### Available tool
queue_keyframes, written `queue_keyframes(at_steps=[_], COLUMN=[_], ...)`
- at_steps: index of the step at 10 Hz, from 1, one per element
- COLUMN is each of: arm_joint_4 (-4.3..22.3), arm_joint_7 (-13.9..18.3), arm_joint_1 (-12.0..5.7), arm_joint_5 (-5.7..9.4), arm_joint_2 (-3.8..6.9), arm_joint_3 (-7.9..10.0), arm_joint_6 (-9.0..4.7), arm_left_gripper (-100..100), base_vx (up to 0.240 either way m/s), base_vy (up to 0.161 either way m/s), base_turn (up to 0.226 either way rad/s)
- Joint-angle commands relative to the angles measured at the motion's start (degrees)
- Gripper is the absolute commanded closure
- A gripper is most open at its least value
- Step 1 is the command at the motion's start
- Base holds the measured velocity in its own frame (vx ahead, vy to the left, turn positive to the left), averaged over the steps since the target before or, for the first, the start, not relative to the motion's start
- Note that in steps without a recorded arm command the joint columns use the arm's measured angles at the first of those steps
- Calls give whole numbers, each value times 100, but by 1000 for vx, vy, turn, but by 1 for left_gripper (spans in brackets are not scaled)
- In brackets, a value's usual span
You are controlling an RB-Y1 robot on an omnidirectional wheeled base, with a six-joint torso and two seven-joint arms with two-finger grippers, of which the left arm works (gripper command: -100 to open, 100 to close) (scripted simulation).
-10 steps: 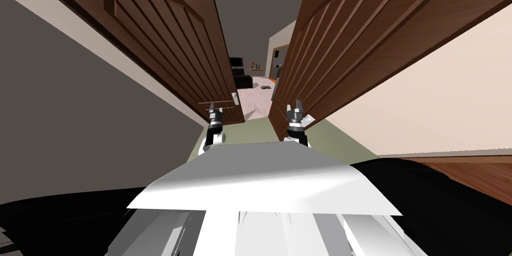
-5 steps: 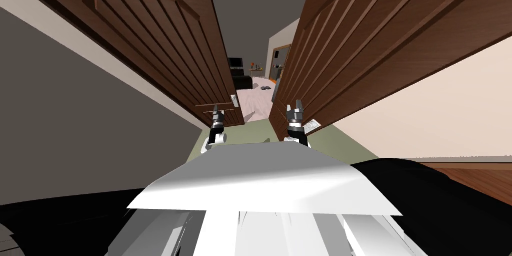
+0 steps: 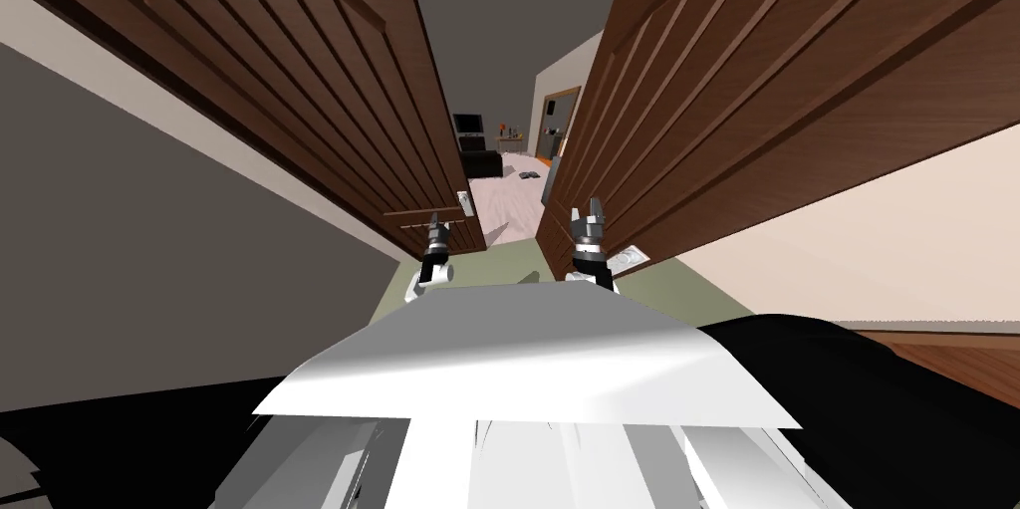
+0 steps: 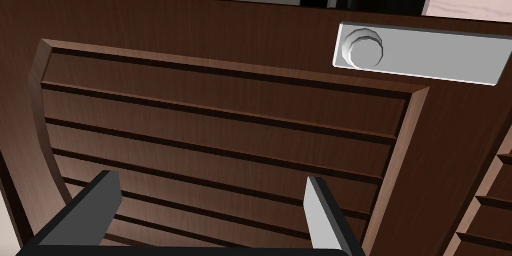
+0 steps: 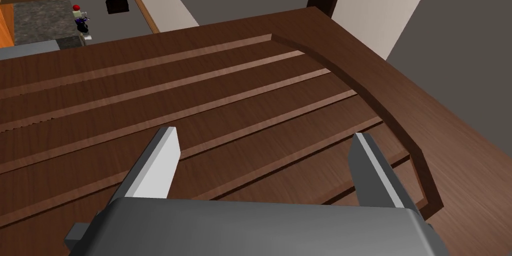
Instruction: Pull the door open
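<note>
Two dark brown panelled door leaves stand ajar toward me, the left leaf point(image 3: 299, 85) and the right leaf point(image 3: 747, 65), with a gap between them. My left gripper point(image 3: 435, 224) is open just short of the left leaf's panel point(image 4: 225, 117), its fingers point(image 4: 320, 213) apart and holding nothing. That leaf's round grey knob point(image 4: 363, 50) sits on a grey plate point(image 4: 425, 60) beyond the fingers, near the door's free edge. My right gripper point(image 3: 588, 216) is open over the right leaf's grooved panel point(image 5: 200, 107), touching nothing. A grey handle plate point(image 3: 630, 256) shows on the right leaf beside it.
Through the gap lies a pale floor point(image 3: 508, 194) with a dark cabinet point(image 3: 478, 159) and an orange-framed doorway point(image 3: 550, 129) far off. A grey wall point(image 3: 149, 264) flanks the left, a cream wall point(image 3: 896, 234) the right. Green floor point(image 3: 498, 259) lies under the grippers.
Both door leaves have swung a little wider toward me, and the right leaf's plate has shifted right. My left gripper has edged slightly right; the right gripper is still.
</note>
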Motion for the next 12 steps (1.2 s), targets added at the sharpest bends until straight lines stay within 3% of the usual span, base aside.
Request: queue_keyframes(at_steps=[1, 6, 9, 12], arm_joint_4=[242, 694, 1163, 1467], arm_joint_7=[-26, -77, -130, -165], arm_joint_1=[-93, -270, -454, -573], arm_joint_5=[-16, -49, -83, -105], arm_joint_2=[-8, -43, -95, -140], arm_joint_3=[28, 77, 127, 159], arm_joint_6=[59, 148, 240, 299], arm_left_gripper=[-100, -100, -100, -100], base_vx=[141, 110, 159, 163], base_vy=[-4, 8, 0, 17], base_turn=[-9, -5, -9, -7])
